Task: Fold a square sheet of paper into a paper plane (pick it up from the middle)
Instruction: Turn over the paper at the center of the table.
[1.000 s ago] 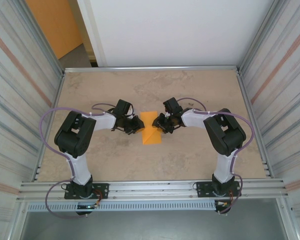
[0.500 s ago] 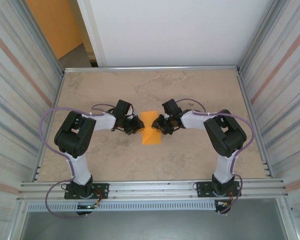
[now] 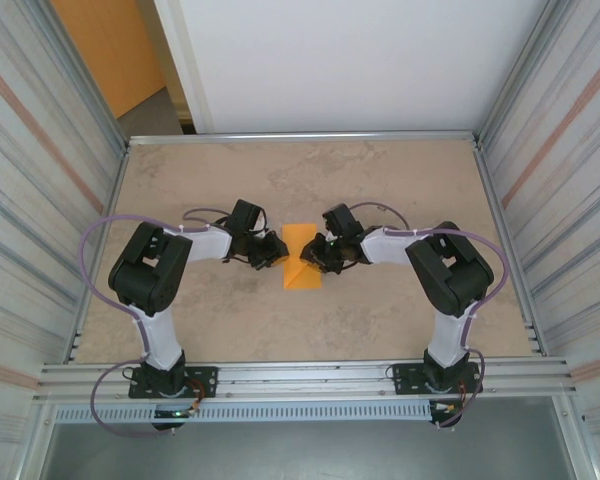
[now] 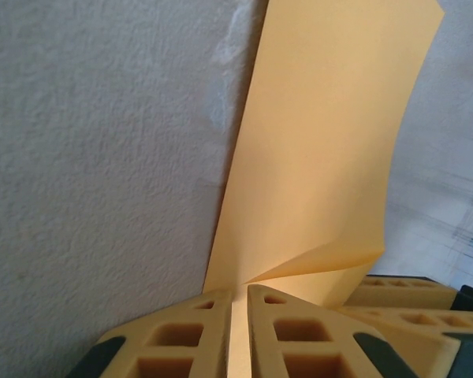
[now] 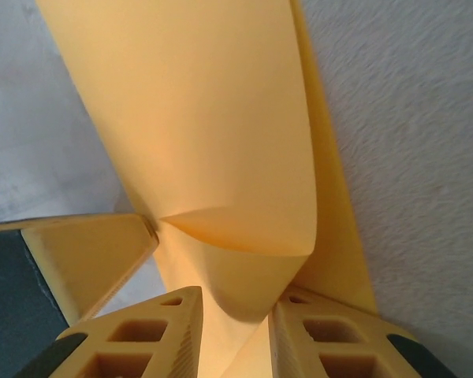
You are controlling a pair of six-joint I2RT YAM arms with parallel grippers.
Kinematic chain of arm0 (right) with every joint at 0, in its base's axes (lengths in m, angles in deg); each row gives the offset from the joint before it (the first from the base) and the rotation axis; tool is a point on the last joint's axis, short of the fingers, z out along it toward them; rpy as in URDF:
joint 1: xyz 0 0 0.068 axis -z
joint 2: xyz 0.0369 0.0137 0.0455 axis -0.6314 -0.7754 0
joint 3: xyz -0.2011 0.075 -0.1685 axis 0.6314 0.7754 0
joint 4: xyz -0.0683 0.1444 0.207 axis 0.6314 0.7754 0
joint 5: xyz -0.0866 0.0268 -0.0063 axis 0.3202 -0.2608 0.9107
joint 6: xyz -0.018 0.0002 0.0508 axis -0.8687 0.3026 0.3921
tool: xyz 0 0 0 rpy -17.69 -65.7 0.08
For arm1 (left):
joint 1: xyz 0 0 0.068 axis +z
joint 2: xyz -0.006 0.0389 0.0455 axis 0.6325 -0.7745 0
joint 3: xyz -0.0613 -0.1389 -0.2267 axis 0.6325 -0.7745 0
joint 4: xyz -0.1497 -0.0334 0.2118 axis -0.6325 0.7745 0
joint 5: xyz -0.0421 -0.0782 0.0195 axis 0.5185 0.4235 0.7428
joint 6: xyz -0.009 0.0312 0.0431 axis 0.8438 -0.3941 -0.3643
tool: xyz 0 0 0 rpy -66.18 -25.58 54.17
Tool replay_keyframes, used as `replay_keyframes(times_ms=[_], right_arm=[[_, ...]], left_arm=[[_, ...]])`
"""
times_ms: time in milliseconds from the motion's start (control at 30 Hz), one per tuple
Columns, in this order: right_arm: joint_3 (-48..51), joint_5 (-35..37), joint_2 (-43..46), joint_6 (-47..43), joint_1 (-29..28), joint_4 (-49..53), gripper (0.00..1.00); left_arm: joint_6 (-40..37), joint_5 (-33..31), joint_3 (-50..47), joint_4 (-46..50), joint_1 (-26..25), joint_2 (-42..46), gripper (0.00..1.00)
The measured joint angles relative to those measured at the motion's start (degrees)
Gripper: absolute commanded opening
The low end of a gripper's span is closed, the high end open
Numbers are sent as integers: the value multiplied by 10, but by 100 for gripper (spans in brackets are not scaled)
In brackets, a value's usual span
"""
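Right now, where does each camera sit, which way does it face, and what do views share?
Top external: above, behind the bases, looking down; both arms, left tool, right tool.
Left wrist: on left arm, looking past its fingers at the orange paper.
Right wrist: on right arm, looking past its fingers at that paper.
All share the paper.

A mottled beige, stone-patterned worktop [image 3: 380, 180] lies inside a metal-framed bay. Ribbed grey side walls [image 3: 30, 200] flank it left and right (each carries a faint reddish stripe). A white panel [image 3: 360, 60] stands behind the far edge, with an orange wall panel [image 3: 105, 45] beside it at far left. Slotted aluminium rails [image 3: 310, 378] cross the near edge.
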Motion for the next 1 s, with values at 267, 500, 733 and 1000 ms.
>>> replay_keyframes(times_ms=[267, 500, 733, 1000], right_arm=[[34, -12, 4, 0, -4, -75, 21], [37, -12, 4, 0, -7, -101, 12], [37, -11, 7, -2, -7, -105, 5], [36, -10, 70, -46, 3, -103, 1]], left_arm=[[0, 0, -1, -2, 0, 1, 17], [2, 0, -4, -1, 0, 7, 21], [7, -3, -17, 19, 17, 48, 34], [10, 2, -52, 19, 71, 183, 58]])
